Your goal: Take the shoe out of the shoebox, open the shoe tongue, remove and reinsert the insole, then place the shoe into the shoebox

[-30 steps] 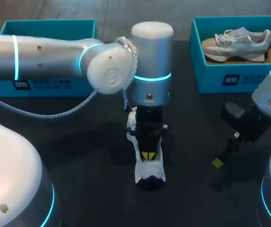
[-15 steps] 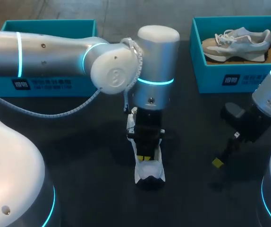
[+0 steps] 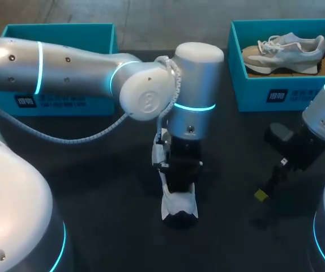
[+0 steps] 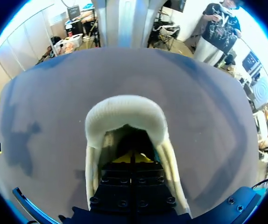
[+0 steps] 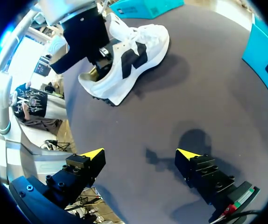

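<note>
At the middle of the dark table (image 3: 94,192) the white sneaker (image 3: 179,207) stands on its sole, outside both boxes. It has a black marking on its side, seen from the right wrist. The left gripper (image 4: 131,157) reaches down into the sneaker's mouth. Its fingers are pressed together, yellow tips side by side, just inside the padded collar. Whether anything thin is caught between them is hidden. The right gripper (image 5: 138,156) hangs over the table to the right of the sneaker, well apart from it, its fingers spread wide over bare tabletop.

At the far left sits the left shoebox (image 3: 58,34), teal. At the far right the right shoebox (image 3: 253,85), also teal, holds a grey-and-beige sneaker (image 3: 284,51). The front of each box bears a dark label (image 3: 277,95) with white print too small to read.
</note>
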Motion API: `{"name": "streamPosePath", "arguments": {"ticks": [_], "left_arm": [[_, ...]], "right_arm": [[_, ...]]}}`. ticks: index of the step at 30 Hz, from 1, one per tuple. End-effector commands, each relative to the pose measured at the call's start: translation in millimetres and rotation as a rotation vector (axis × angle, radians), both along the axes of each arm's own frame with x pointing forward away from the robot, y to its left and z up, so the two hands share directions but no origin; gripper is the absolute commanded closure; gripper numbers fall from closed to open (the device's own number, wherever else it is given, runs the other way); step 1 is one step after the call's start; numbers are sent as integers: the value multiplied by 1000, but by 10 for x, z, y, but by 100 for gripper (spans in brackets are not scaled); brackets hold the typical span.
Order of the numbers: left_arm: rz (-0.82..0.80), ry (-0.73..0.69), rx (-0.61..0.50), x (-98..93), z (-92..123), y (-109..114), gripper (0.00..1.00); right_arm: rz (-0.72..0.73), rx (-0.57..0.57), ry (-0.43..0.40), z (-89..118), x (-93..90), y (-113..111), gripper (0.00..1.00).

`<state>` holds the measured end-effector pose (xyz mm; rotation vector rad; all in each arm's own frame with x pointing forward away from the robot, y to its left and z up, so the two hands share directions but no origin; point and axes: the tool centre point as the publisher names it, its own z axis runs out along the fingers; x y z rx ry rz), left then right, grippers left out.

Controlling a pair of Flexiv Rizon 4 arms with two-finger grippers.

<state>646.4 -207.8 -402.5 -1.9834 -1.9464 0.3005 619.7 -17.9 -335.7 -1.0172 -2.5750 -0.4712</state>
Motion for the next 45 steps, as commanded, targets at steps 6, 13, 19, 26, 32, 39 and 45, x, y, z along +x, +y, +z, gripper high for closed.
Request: {"name": "streamPosePath", "arguments": {"ticks": [6, 13, 19, 26, 32, 39, 45], "left_arm": [[46, -40, -74, -15, 90, 74, 100], [64, -101, -159, -10, 387, 11, 100], [27, -71, -110, -64, 294, -23, 100], [23, -23, -44, -75, 5, -34, 100], [33, -10, -23, -93, -165, -55, 100], [67, -51, -51, -116, -207, -52, 100], [82, -89, -100, -127, 40, 3, 100]], "right_arm": [[-2, -4, -2, 2, -15, 5, 0], [-2, -4, -2, 2, -15, 5, 0], [-2, -4, -2, 2, -15, 5, 0], [-2, -4, -2, 2, -15, 5, 0], [-2, -4, -2, 2, -15, 5, 0], [-2, -4, -2, 2, -15, 5, 0], [-2, -4, -2, 2, -15, 5, 0]]}}
